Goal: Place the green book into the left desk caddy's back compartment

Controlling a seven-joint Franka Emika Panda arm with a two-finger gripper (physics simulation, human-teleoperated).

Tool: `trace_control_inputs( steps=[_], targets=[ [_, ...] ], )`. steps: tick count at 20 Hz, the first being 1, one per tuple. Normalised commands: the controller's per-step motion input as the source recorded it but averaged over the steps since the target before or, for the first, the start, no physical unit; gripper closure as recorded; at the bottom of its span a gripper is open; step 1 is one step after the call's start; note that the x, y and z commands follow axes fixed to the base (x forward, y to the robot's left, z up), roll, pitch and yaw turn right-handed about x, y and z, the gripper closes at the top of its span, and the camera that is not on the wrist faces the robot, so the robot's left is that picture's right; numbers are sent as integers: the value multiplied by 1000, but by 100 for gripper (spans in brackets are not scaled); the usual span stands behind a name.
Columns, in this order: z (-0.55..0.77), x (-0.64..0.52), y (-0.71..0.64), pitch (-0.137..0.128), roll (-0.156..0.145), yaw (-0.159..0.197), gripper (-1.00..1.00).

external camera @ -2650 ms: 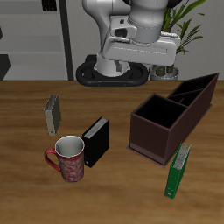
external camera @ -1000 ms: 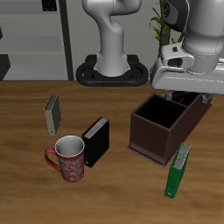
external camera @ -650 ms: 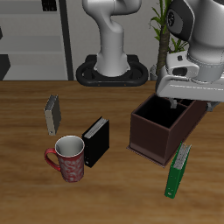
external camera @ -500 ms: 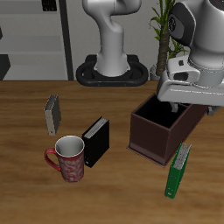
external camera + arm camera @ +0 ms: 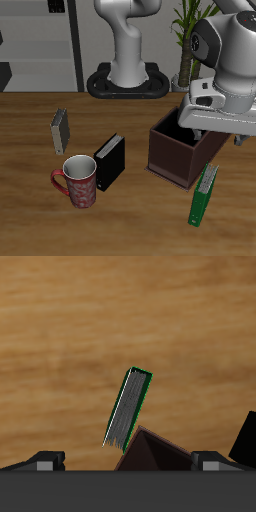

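Note:
The green book (image 5: pixel 204 193) stands on edge on the table near the front edge, just in front of the desk caddy (image 5: pixel 176 155), apart from it. In the wrist view the green book (image 5: pixel 128 408) shows its pale page edge, with a caddy corner (image 5: pixel 150 452) beside it. My gripper (image 5: pixel 218 136) hangs above the caddy, higher than and behind the book. Its fingers (image 5: pixel 45 459) are wide apart and hold nothing. The back compartment is hidden behind my arm.
A black book (image 5: pixel 109 161) stands beside the caddy, with a red patterned mug (image 5: pixel 78 181) next to it and a small grey book (image 5: pixel 61 129) farther back. The robot's base (image 5: pixel 126 83) and a plant stand at the table's back.
My gripper has swung from the table's back across to the caddy, then come lower and nearer the front edge, toward the green book. The book has not moved.

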Motion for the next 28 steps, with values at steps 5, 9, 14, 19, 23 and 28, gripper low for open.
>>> trace_control_inputs(
  steps=[5, 9, 14, 19, 23, 28],
  targets=[
    [-333, 84, -104, -12, -17, -24, -100],
    [-257, 79, -53, -16, -16, -8, -100],
    [-321, 70, -25, 10, -1, -2, -100],
    [-220, 78, -42, 16, -6, -23, -100],
    [-69, 40, 24, -1, 3, 13, -100],
    [-396, 84, 47, 32, 13, -33, -100]
  ],
)
